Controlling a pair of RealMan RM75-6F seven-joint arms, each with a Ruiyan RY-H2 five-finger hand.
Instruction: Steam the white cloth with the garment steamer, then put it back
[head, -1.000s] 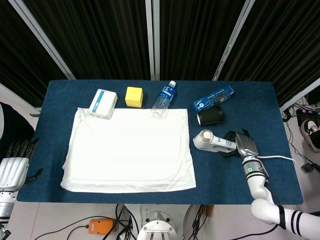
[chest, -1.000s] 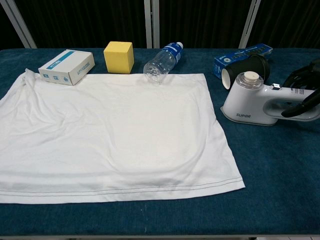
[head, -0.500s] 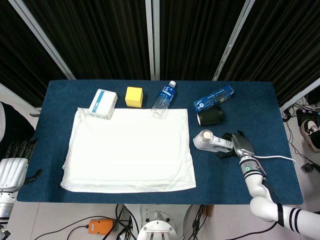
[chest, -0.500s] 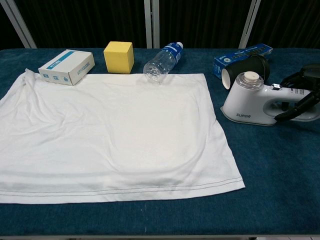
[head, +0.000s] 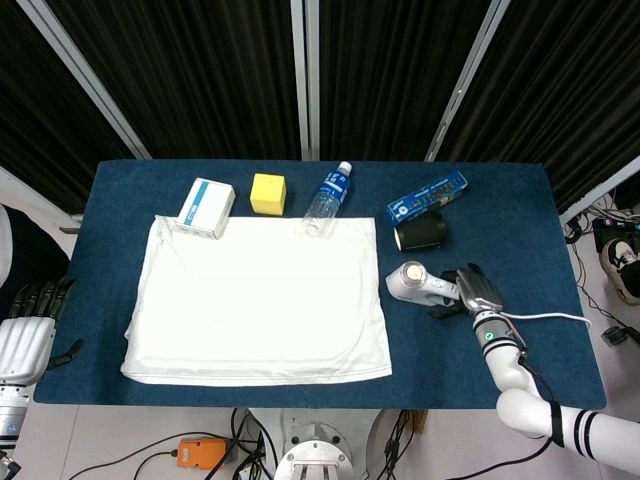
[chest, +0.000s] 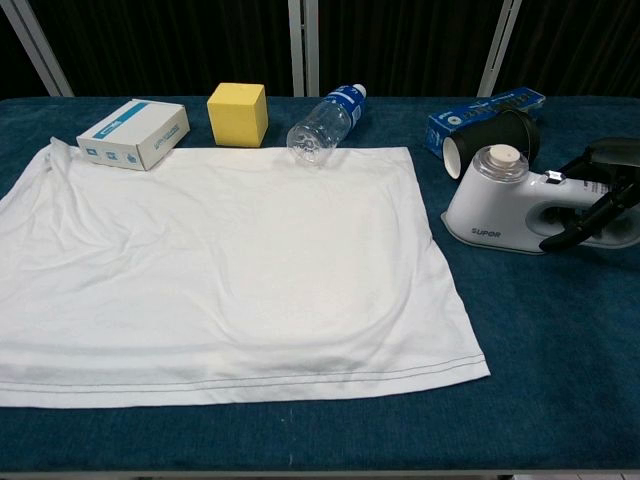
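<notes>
The white cloth (head: 260, 300) (chest: 220, 270) lies spread flat over the left and middle of the blue table (head: 520, 220). Just off its right edge the white garment steamer (head: 412, 282) (chest: 500, 205) stands on the table, nozzle toward the cloth. My right hand (head: 477, 292) (chest: 600, 190) wraps the steamer's handle, fingers over the top and thumb across the front. My left hand (head: 25, 330) hangs off the table's left front corner with its fingers apart, holding nothing.
Along the back edge of the cloth sit a white and blue box (head: 206, 207), a yellow cube (head: 268, 194) and a lying water bottle (head: 328, 198). A long blue box (head: 427, 196) and a tipped black cup (head: 420, 233) lie just behind the steamer. A white cord (head: 550, 316) trails right.
My right hand has slid left along the steamer's handle and its fingers have curled around it. The steamer, the cloth and my left hand have stayed put.
</notes>
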